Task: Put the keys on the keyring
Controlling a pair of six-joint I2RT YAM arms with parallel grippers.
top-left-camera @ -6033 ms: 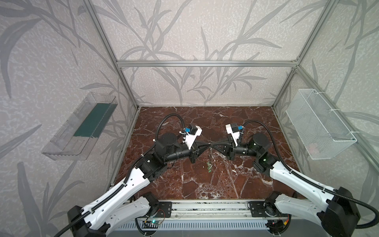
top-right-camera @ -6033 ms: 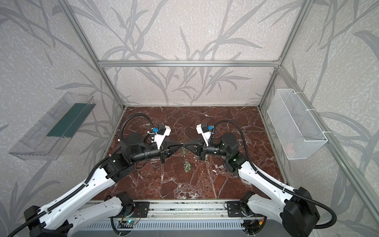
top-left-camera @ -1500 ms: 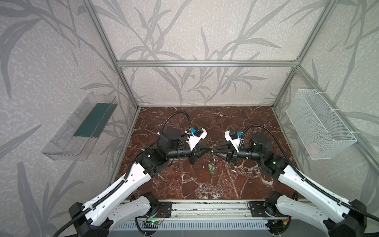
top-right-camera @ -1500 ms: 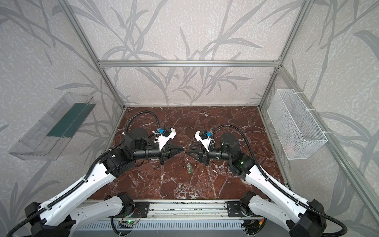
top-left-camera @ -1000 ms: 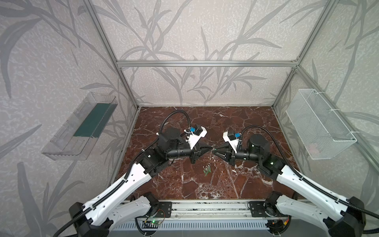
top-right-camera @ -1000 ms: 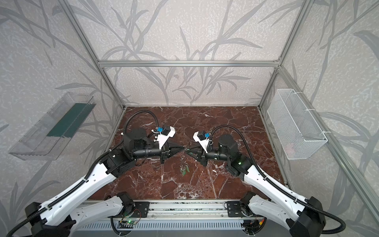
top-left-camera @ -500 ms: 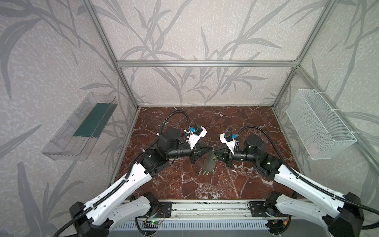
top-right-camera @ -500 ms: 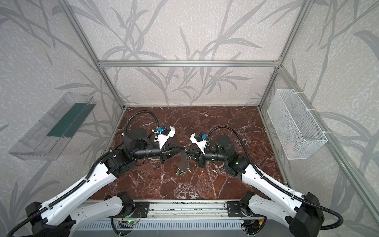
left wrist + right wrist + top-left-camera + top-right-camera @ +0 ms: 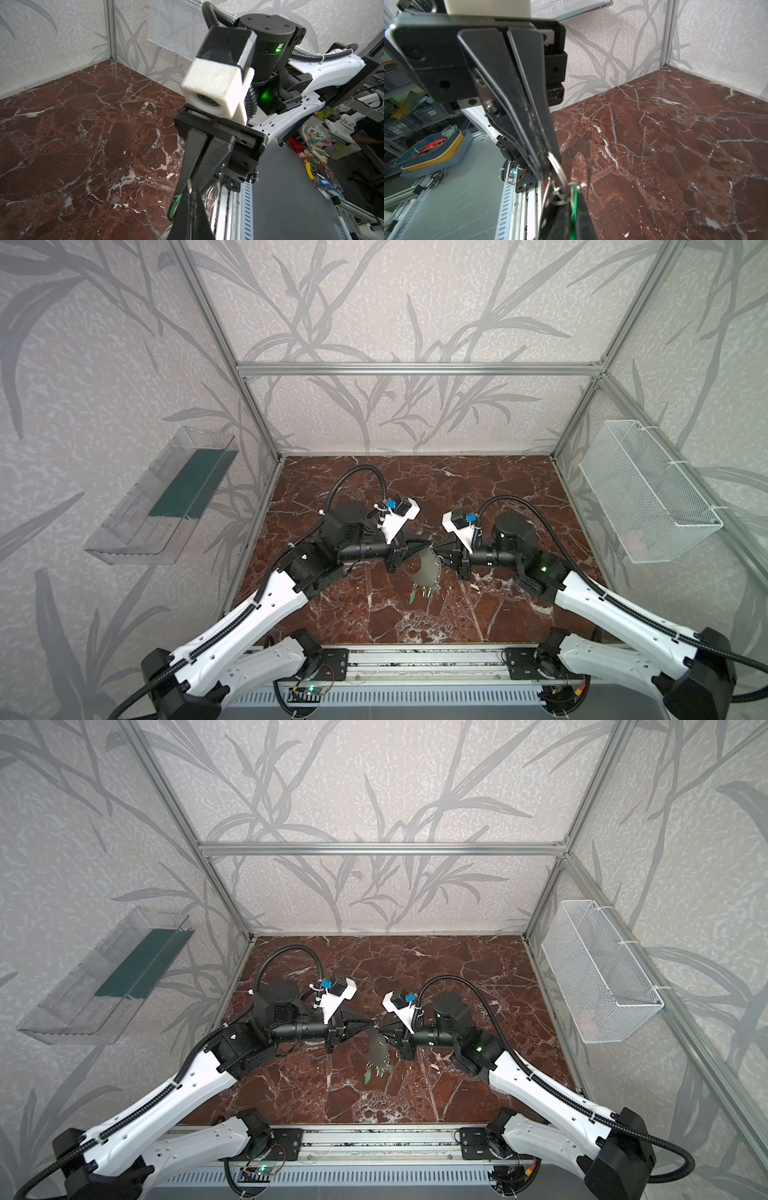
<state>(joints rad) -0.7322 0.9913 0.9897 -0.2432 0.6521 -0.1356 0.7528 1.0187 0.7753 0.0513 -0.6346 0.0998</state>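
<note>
The left end effector (image 9: 545, 172) is closed, pinching a split ring (image 9: 560, 165); right end effector (image 9: 572, 207) closed tip to tip, a green tag of the keys (image 9: 573, 199) edge-on between its fingers (image 9: 583, 224). The keyring (image 9: 428, 568) hangs beneath, above the tabletop (image 9: 457, 614), more tags at its 6 o'clock end, labels unreadable

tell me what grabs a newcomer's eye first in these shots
The left gripper and right gripper meet tip to tip, both shut, the left on a metal ring, above the middle of the red marble floor. Below that meeting point hangs the keyring, a grey plate, with green-tagged keys dangling at its lower end.
</note>
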